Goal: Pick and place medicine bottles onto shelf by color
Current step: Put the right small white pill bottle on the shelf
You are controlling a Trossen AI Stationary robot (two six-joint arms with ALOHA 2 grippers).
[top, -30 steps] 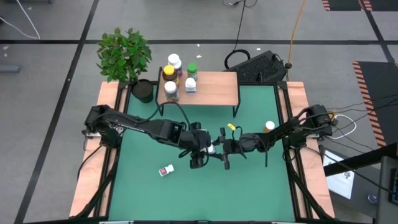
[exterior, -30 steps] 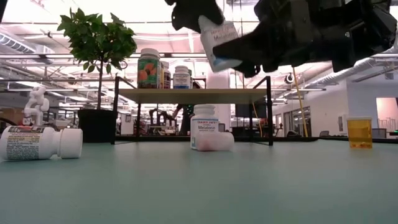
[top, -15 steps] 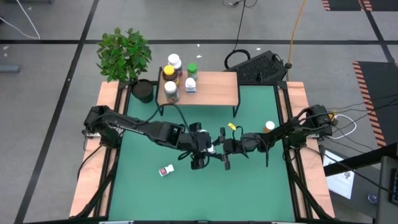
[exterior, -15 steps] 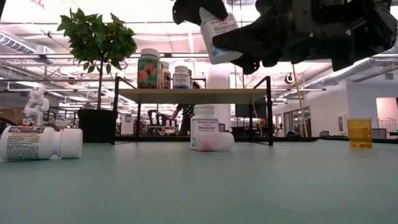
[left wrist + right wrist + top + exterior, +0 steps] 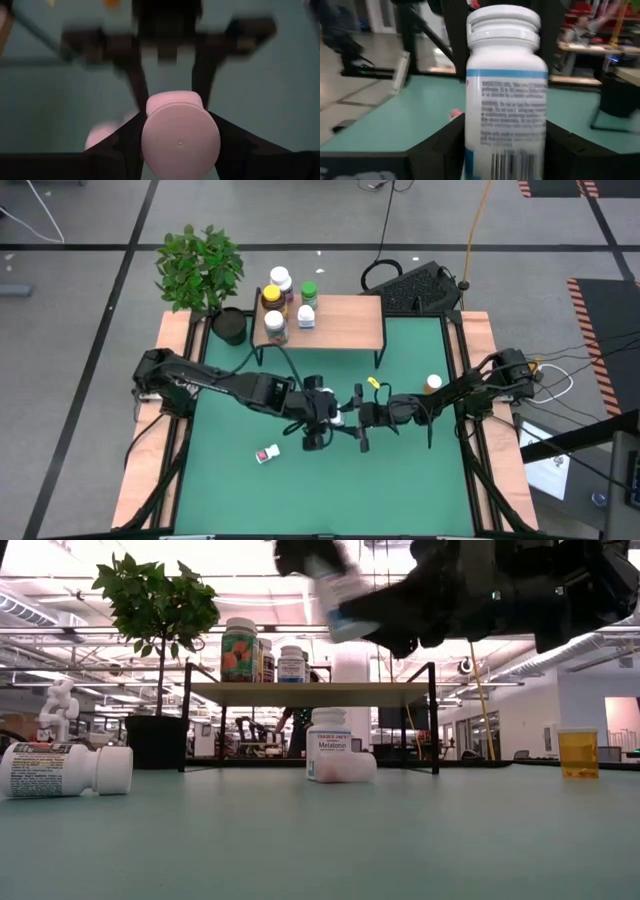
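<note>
Two grippers are met at the middle of the green table (image 5: 410,470), with one white-capped bottle (image 5: 506,95) held between them in the air.

The shelf (image 5: 335,321) is seen at the upper middle of the high view, and five medicine bottles (image 5: 288,305) are stood on its left end, beside the potted plant (image 5: 200,268) in the upper left. The left gripper (image 5: 326,418) is closed on the cap end of the raised bottle, and the right gripper (image 5: 350,420) is opening around its body, both shown in the wrist views. One bottle (image 5: 328,744) is stood upright at the centre of the low view, one (image 5: 65,769) is laid on its side at the left, and an amber bottle (image 5: 578,752) is stood at the right.
</note>
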